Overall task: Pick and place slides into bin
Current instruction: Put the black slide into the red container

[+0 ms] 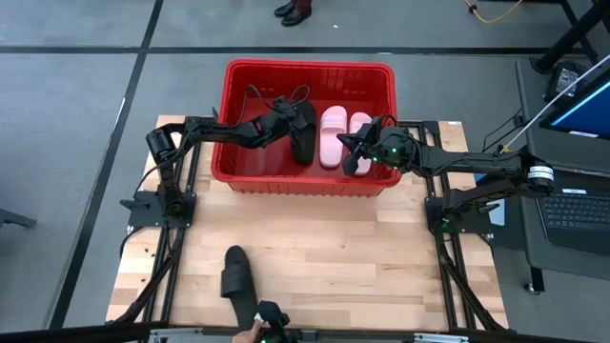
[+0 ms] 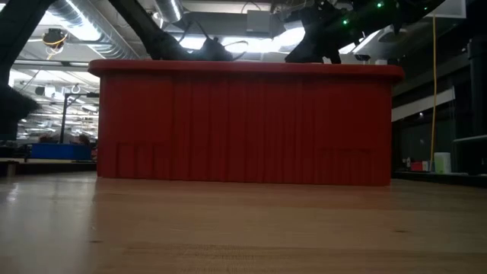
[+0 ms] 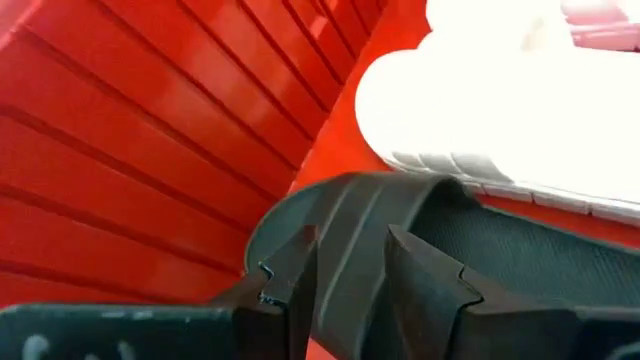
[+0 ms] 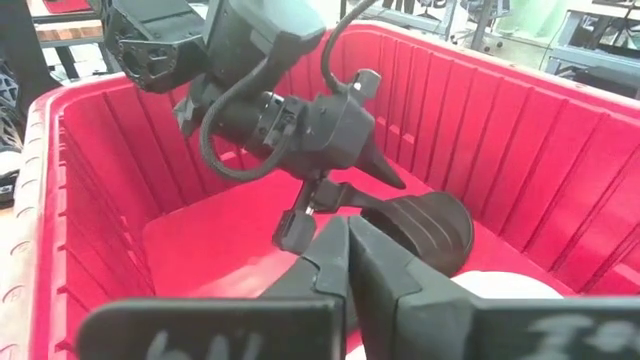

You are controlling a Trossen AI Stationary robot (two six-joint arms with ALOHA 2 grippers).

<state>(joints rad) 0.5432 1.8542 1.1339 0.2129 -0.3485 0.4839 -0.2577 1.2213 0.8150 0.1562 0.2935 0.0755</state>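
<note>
- The left hand (image 3: 345,275) is inside the red bin (image 1: 238,171), its fingers parted just above a black slide (image 1: 303,129) that lies on the bin floor, right beside the two pink slides (image 1: 343,136) already lying in there.
- If that hand lifts the slide and lets go with it tilted, I judge it could land on edge against the pink pair or lean on the ribbed wall rather than lie flat (not a failure, but untidy).
- The right hand (image 4: 345,262) hovers over the bin's right end with its fingers pressed together and nothing between them; from the right wrist view it faces the left hand at close range.
- The real risk is the two arms meeting: both are over the same bin, and either one pulling out carelessly could knock the other or catch the bin rim and drag the bin along the counter.
- One more black slide (image 1: 236,273) lies well apart on the counter (image 1: 381,257), near the front edge; a person's hand (image 1: 250,333) shows at that edge beside it, so an arm reaching there could come close to it.
- The counter is pale wood planking, bare apart from the bin and that slide.
- Around it: grey floor with dark seams, a laptop (image 1: 577,205) on a stand to the right, someone's shoes (image 1: 294,10) beyond the bin, and ducts and ceiling lights in the low view.
</note>
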